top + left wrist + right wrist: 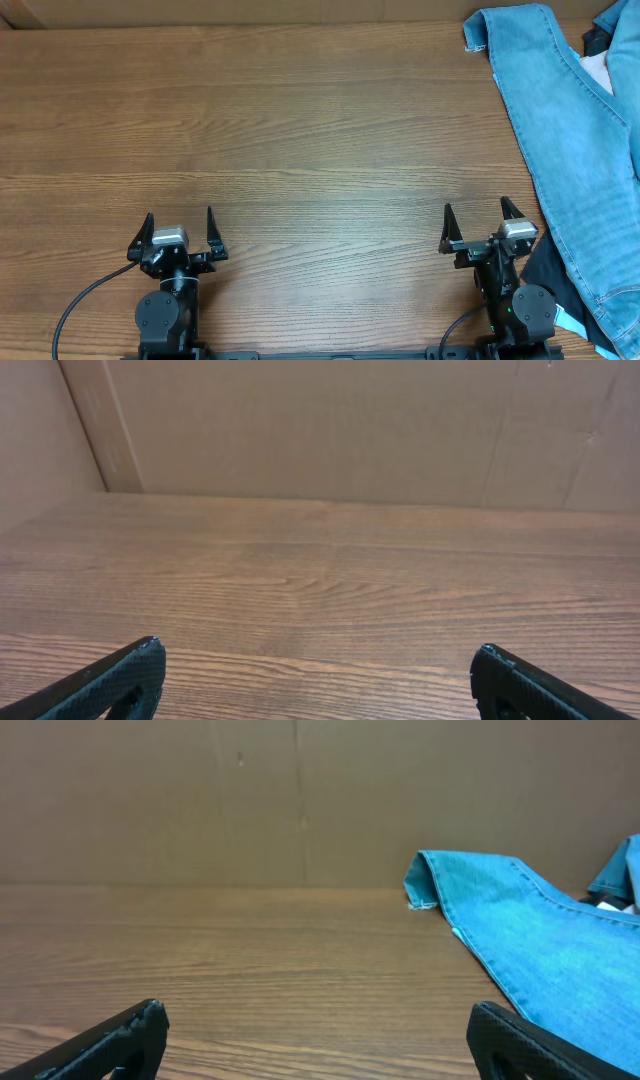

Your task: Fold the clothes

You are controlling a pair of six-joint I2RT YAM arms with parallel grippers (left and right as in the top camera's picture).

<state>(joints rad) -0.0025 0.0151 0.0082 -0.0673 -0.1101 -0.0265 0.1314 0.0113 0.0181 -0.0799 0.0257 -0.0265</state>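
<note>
At the near edge of the brown wood-grain surface (pixel 300 130), the black two-finger left hand (pixel 180 214) and right hand (pixel 476 206) are raised and level. Their fingers aim at the far side, spread wide and holding nothing. The faded light-blue denim jeans (pixel 570 130) lie along the right side, just beside the right hand. The long leg runs near to far, its frayed hem farthest and slanting left.
</note>
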